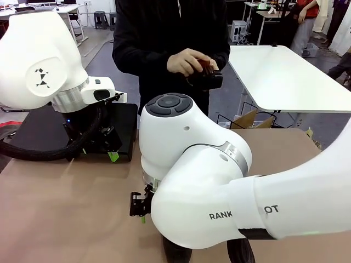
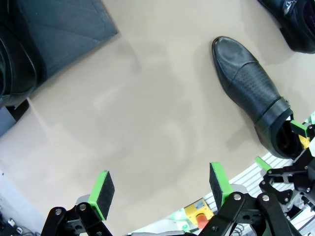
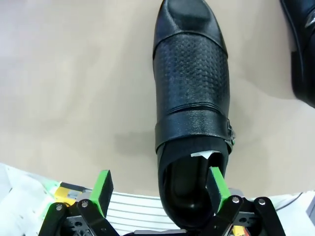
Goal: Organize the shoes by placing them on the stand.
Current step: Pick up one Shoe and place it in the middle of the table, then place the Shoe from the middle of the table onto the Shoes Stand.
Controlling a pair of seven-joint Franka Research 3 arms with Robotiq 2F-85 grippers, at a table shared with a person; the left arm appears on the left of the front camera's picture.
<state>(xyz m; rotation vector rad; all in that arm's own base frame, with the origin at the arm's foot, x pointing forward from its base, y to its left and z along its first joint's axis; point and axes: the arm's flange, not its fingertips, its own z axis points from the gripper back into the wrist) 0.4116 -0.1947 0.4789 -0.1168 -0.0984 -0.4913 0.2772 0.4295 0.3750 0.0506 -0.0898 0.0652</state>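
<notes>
White table (image 1: pixel 285 76), cardboard box (image 1: pixel 248 118) (perhaps open)

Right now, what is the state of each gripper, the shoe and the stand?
left gripper, open, above bare table.
shoe, on its sole on the table, not held.
right gripper, open, at the shoe's heel end.
stand, flat on the table, partly hidden.

The front camera looks from the robot's side across the tabletop (image 1: pixel 66 203) toward the person (image 1: pixel 164 33) opposite, while both wrist cameras face steeply down at it from close by, sharing one black shoe (image 2: pixel 246 88), the right nearer.
</notes>
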